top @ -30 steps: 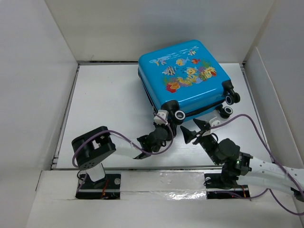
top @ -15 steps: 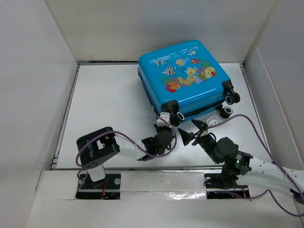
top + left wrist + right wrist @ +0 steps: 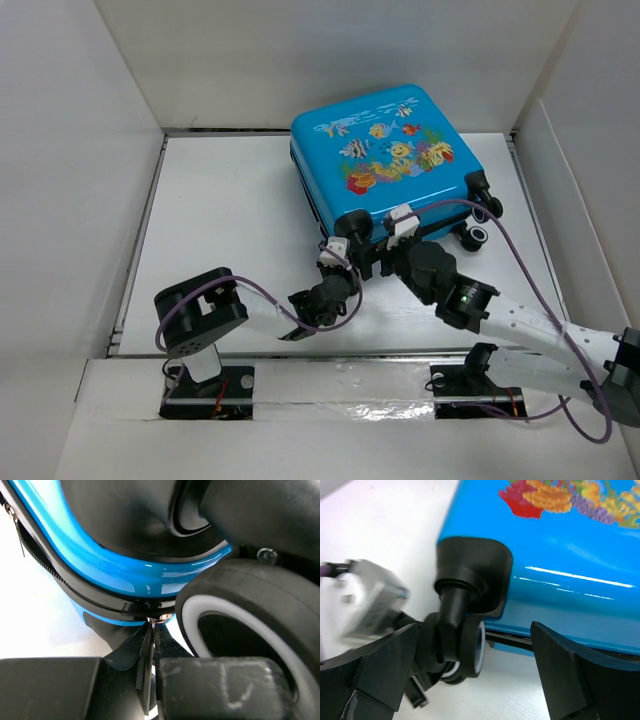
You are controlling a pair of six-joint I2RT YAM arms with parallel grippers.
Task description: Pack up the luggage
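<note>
The luggage (image 3: 385, 150) lies flat and closed at the back middle of the table, its bright blue fish-print shell facing up. My left gripper (image 3: 337, 258) is at its near-left corner, just below a black-and-white wheel (image 3: 250, 610). In the left wrist view the gripper (image 3: 152, 680) is shut on the black zipper pull (image 3: 146, 665), which hangs from a small metal ring on the zip line. My right gripper (image 3: 378, 250) stands open against the near side of the luggage (image 3: 570, 545). Its fingers (image 3: 385, 665) straddle the same corner wheel (image 3: 470, 647) without touching it.
White walls box in the table (image 3: 220, 220) on the left, back and right, and a raised white ledge (image 3: 330, 380) runs along the near edge. Other wheels (image 3: 480, 210) stick out at the suitcase's near-right corner. The left arm's white camera block (image 3: 370, 600) sits close beside the right gripper.
The left gripper stayed at the corner and shut on the zipper pull. The right arm swung forward and left to the suitcase's near side, and its jaws widened.
</note>
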